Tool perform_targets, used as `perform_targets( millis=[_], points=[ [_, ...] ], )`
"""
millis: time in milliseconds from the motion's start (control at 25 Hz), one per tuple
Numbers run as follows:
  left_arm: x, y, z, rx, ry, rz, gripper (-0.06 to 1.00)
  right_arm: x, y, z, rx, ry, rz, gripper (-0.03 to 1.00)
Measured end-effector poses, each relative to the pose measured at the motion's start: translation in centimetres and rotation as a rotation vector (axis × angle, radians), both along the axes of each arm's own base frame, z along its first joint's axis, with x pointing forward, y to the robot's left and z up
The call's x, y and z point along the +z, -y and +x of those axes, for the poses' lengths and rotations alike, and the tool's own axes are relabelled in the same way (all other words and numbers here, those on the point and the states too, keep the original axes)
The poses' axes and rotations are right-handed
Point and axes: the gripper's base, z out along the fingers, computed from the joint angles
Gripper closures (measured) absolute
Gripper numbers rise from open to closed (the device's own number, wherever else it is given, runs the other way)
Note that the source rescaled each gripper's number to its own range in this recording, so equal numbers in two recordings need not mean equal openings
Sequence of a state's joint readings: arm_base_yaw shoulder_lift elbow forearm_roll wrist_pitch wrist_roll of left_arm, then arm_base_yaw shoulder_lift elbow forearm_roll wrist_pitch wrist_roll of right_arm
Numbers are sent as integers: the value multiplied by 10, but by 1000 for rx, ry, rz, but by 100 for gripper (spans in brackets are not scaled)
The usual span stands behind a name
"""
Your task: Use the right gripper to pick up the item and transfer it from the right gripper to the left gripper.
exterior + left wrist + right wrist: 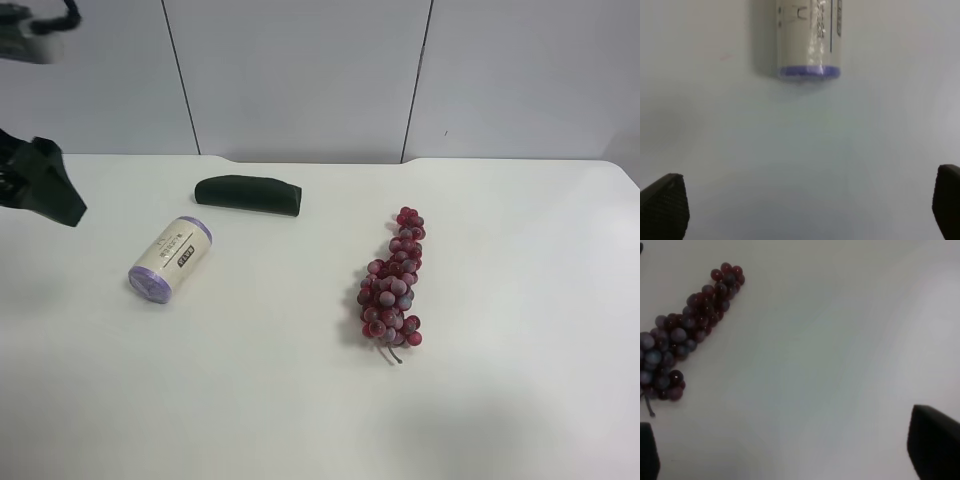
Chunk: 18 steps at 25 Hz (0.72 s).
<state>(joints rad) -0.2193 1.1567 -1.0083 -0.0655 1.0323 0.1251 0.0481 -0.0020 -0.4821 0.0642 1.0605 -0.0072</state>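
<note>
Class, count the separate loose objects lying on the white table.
3: the purple-ended roll toward the overhead view's left, the dark green oblong just behind it, the grape bunch near centre.

The item [170, 259] carries a cream paper label with dark print, seen in both the exterior high and left wrist views, but none of its characters can be read

Roll [807, 37] top cut off in left wrist view; grapes [677, 335] clipped at right wrist edge.
</note>
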Motion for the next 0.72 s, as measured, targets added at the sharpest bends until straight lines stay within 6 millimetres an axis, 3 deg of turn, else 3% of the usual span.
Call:
perform_targets(
  millis=[320, 440, 720],
  points=[
    [44, -21, -81, 9, 185, -10, -4, 0, 0, 0, 0, 0, 0, -2],
    [36, -28, -111, 15, 226, -11, -4, 0, 0, 0, 0, 0, 0, -2],
    [-6, -42, -172, 64, 297, -60, -4, 0, 0, 0, 0, 0, 0, -2]
  ],
)
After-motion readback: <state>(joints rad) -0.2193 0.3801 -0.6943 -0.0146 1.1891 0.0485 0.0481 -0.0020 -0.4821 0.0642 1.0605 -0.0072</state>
